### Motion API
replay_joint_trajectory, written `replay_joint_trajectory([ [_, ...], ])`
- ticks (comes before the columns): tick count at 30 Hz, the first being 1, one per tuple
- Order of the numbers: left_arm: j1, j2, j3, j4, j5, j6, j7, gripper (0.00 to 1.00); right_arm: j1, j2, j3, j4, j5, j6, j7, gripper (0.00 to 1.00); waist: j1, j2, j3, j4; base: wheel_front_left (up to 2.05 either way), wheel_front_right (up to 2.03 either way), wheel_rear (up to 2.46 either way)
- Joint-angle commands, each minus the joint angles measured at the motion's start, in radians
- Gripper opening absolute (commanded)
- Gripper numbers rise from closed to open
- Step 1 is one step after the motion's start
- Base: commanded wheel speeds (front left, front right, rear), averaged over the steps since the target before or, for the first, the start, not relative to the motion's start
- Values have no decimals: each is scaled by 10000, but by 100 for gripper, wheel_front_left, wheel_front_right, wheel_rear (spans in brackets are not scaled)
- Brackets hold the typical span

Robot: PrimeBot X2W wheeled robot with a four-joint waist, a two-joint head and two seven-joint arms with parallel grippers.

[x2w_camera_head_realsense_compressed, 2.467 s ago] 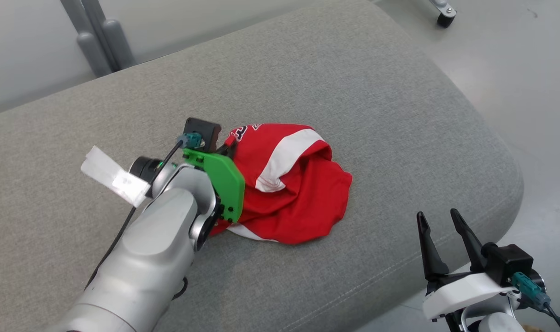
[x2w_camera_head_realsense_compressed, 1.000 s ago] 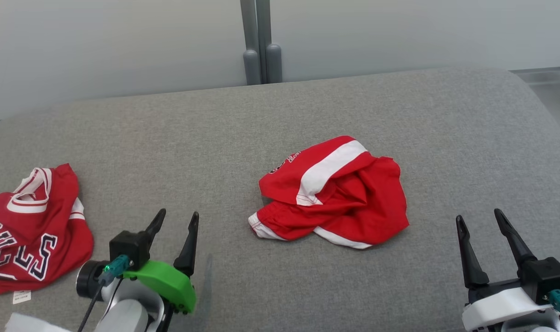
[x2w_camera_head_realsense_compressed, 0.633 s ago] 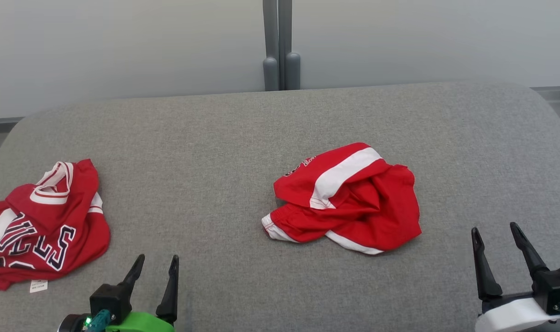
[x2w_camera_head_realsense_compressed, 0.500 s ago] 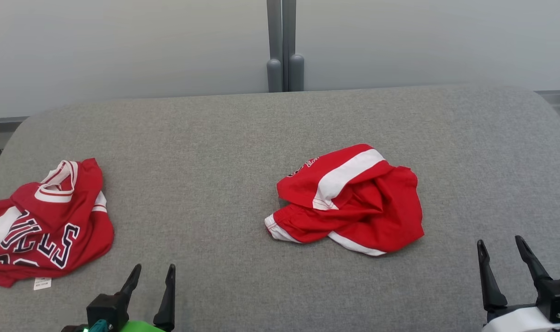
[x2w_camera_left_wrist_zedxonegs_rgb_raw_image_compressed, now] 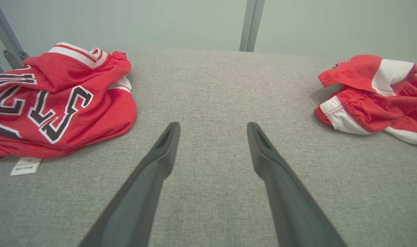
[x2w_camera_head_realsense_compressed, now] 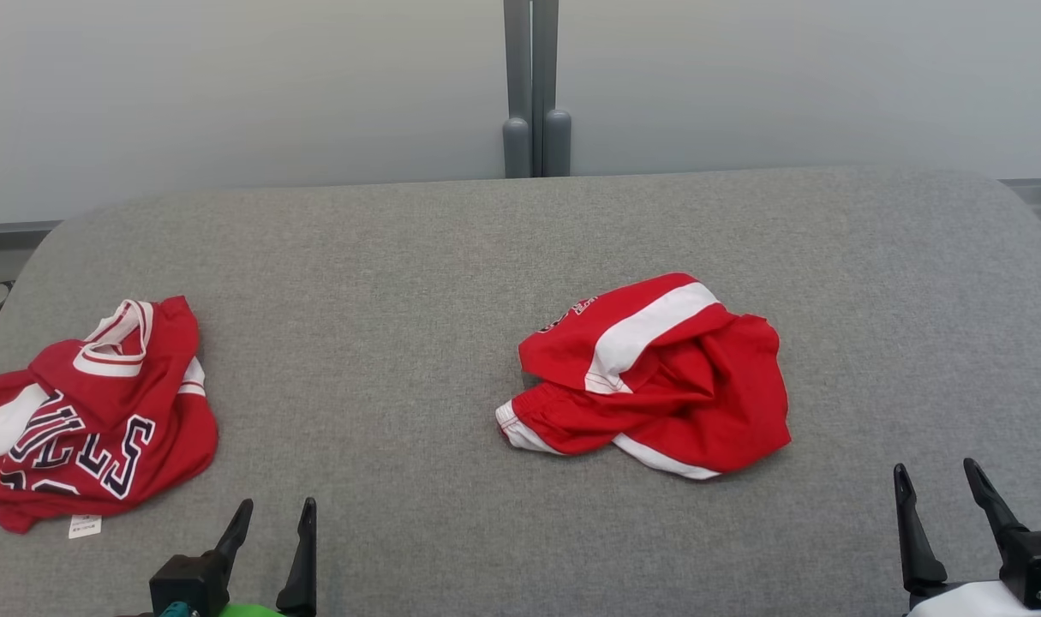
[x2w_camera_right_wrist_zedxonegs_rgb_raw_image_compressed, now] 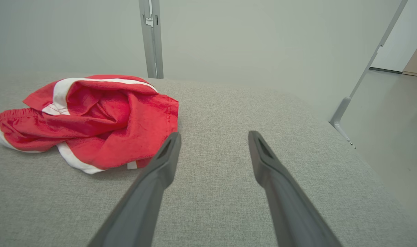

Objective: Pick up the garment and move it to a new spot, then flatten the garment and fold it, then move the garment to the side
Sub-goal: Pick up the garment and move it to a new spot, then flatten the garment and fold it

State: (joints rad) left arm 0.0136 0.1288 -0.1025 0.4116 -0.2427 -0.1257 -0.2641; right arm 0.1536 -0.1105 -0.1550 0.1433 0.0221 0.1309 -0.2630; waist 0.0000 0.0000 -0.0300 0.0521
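Note:
The garment, a pair of red shorts with white stripes, lies crumpled and free near the middle of the grey cushion. The left wrist view has the garment at the far right, and the right wrist view has the garment at the left. My left gripper stands open and empty at the front edge, well left of the shorts. Its open jaws point at bare fabric. My right gripper is open and empty, to the right of and nearer than the shorts, its tips well clear of them.
A second red piece, a jersey with dark lettering and a white tag, is bunched at the cushion's left end. A grey post rises behind the cushion. The cushion drops off to bare floor on the right.
The left gripper, earlier at the shorts, has let them go and drawn back to the lower left. The head camera has turned and lifted, bringing the jersey into view. Both grippers sit lower in view.

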Motion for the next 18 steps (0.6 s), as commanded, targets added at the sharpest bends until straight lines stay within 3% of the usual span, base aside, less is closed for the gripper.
replay_joint_trajectory([
  [1, 12, -32, 65, 24, 104, -41, -3, 100, -72, -28, 2, 13, 46, -3, -29, 100, 0, 0, -6, -16, 0, 0, 0],
  [10, -170, -108, -131, 86, -28, -62, -3, 100, -188, -44, 145, 48, 121, -3, -29, 100, 0, 0, 90, -161, 0, 0, 0],
  [18, -1982, 66, -3067, 1457, -1230, -63, -1, 100, -405, -180, 446, -106, 162, -3, -30, 100, 0, 0, 410, -597, 0, 0, 0],
])
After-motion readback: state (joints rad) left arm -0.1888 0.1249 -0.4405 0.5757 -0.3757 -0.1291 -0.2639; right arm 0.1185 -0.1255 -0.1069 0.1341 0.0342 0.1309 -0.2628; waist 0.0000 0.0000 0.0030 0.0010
